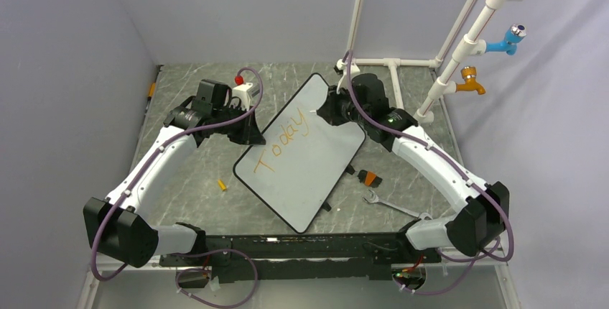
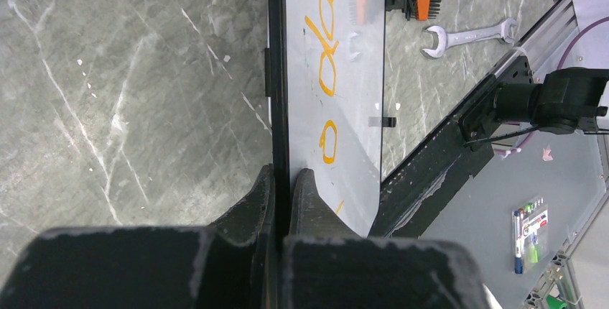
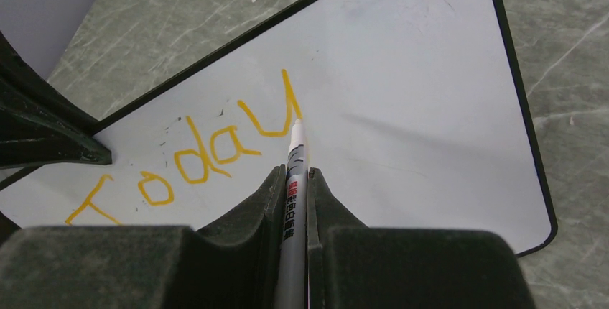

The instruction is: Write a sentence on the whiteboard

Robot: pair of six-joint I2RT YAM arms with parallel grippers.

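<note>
The whiteboard (image 1: 309, 158) lies slanted on the grey table, with orange letters reading "Today" (image 1: 286, 140) on it; only this one word shows. My left gripper (image 1: 248, 133) is shut on the board's left rim (image 2: 276, 108), one finger on each side of the edge. My right gripper (image 1: 332, 111) is shut on a white marker (image 3: 294, 180), whose tip is held clear of the board near the "y" (image 3: 276, 111). The writing also shows in the left wrist view (image 2: 327, 57).
An orange-and-black hex key set (image 1: 369, 177) and a silver wrench (image 1: 391, 205) lie right of the board. A small yellow piece (image 1: 222, 185) lies to its left. A white camera is mounted on the left gripper. White pipes (image 1: 459, 43) rise at back right.
</note>
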